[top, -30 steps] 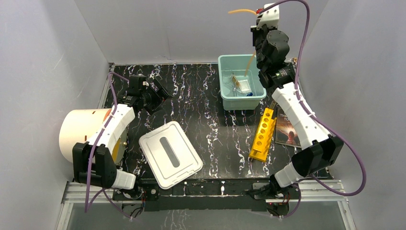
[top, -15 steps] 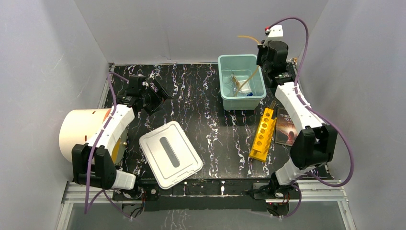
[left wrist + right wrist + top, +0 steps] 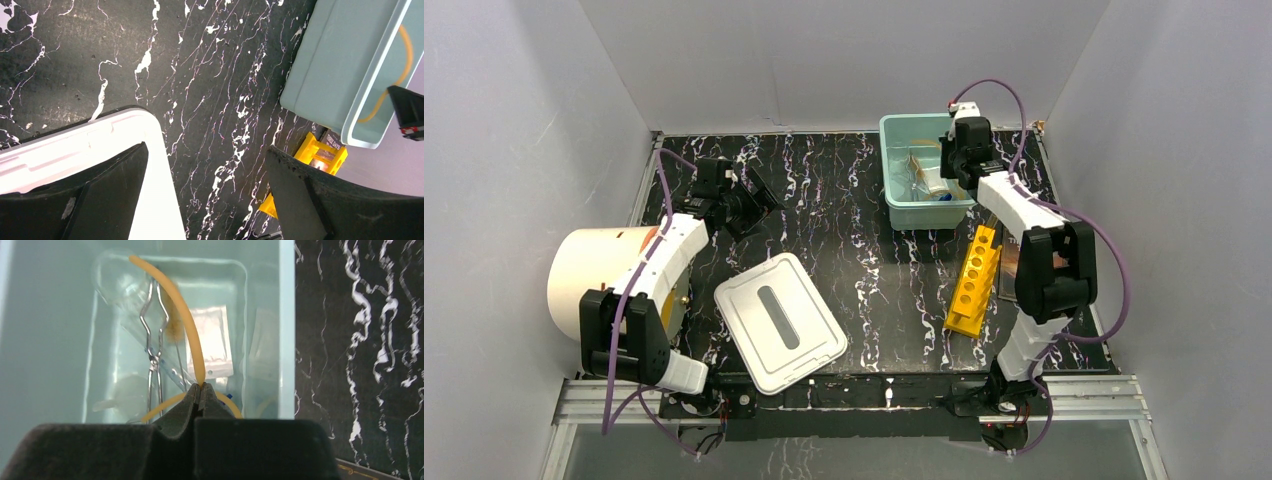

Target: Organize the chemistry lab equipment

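Note:
A teal bin (image 3: 924,212) stands at the back right of the table. Inside it lie thin metal tongs (image 3: 152,340), a tan brush (image 3: 173,325), a white packet (image 3: 212,342), clear glassware (image 3: 112,277) and a small blue piece (image 3: 228,396). My right gripper (image 3: 201,387) reaches down into the bin, shut on the amber tubing (image 3: 185,325), which arcs over the other items. In the top view the right gripper (image 3: 952,160) sits over the bin's right side. My left gripper (image 3: 207,150) hangs open with nothing in it above the table at the left (image 3: 759,200), beside the white lid (image 3: 145,130).
A white lid (image 3: 779,322) lies near the front centre. A yellow test-tube rack (image 3: 974,280) lies right of centre, with a dark book (image 3: 1007,270) partly hidden under the right arm. A big cream cylinder (image 3: 599,275) lies at the left edge.
My right arm has come down from high above the bin, lowering the amber tubing into it. The left arm has not moved.

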Motion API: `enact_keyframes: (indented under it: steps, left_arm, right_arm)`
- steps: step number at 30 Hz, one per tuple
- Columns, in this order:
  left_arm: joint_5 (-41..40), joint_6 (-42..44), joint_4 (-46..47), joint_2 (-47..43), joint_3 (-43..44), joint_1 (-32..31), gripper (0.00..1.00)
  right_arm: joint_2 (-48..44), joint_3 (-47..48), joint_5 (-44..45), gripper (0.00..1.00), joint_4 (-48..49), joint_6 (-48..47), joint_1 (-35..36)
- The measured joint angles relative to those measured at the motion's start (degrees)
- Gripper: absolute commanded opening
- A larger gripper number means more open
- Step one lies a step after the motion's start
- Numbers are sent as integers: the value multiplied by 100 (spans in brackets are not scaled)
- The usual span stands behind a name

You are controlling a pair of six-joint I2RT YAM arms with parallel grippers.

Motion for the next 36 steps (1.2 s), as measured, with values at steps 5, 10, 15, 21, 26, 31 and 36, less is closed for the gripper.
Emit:
enact_keyframes:
  steps: [5, 10, 15, 21, 26, 31, 36]
  left_arm:
    - [0, 31, -11, 11, 28, 0, 86]
    - [13, 39, -17, 96, 131, 0, 86]
    - [90, 105, -39, 107, 188, 0, 86]
    - [155, 162, -55, 107, 234, 0, 86]
    - [197, 168, -74, 107, 234, 0, 86]
    - [234, 216, -74, 107, 234, 0, 87]
    - [225, 289, -76, 107, 234, 0, 87]
  right_arm:
    - [507, 90, 37, 0, -201, 76, 0]
    - [1154, 610, 90, 0, -492, 173, 0]
    - [1475, 1069, 334, 20, -706, 243, 0]
    - [1510, 1292, 354, 46, -789, 278, 0]
    - [1510, 1427, 133, 50, -938, 306, 0]
    - [1366, 1513, -20, 56, -1207, 393, 0]
    - [820, 1537, -223, 61, -1508, 487, 0]
